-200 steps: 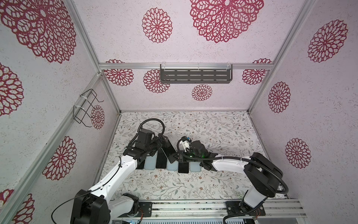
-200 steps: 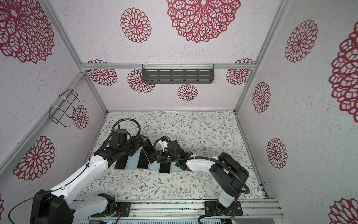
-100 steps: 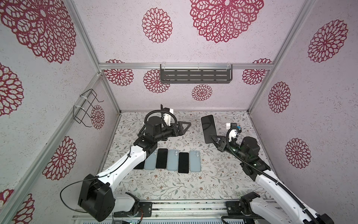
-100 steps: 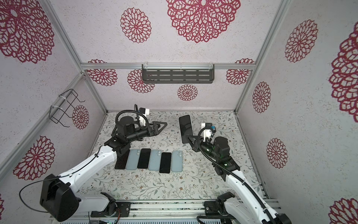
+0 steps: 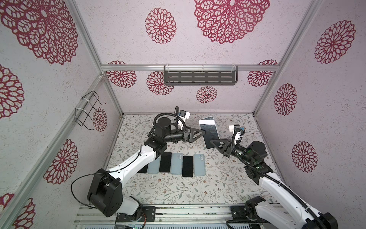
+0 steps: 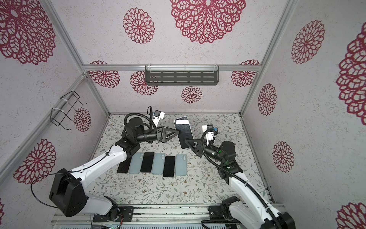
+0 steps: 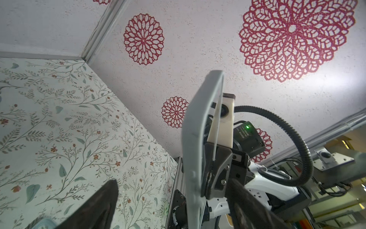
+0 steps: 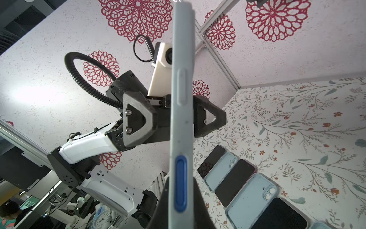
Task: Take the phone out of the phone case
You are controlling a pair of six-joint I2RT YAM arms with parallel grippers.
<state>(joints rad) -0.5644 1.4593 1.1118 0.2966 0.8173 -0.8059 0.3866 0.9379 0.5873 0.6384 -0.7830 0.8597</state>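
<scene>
The phone (image 5: 210,126) was seated in its case (image 8: 181,123) and had not been taken out. Its dark screen was framed by the pale rim in both top views. The cased phone was held upright in the air above the far part of the desk (image 5: 217,188), touching nothing beneath it.

The right claw (image 6: 188,141) was clenched on the lower end of the case, one finger pressed on each face. The left claw (image 5: 203,132) was brought in from the other side, at about the middle of the case's long edge. Its jaws were spread wide with the case between them. In the right wrist view one finger (image 8: 138,119) was seen on each side of the case, and a gap was left at the pads.

Nearer the rail, a row (image 6: 158,163) of six slabs was laid flat on the desk, side by side. Dark ones alternated with pale blue ones that showed camera rings. Whether the blue ones were filled cases could not be told.

A wire basket (image 5: 88,111) was hung on the left wall, and a slotted grey shelf (image 5: 200,78) was fixed to the back wall.
</scene>
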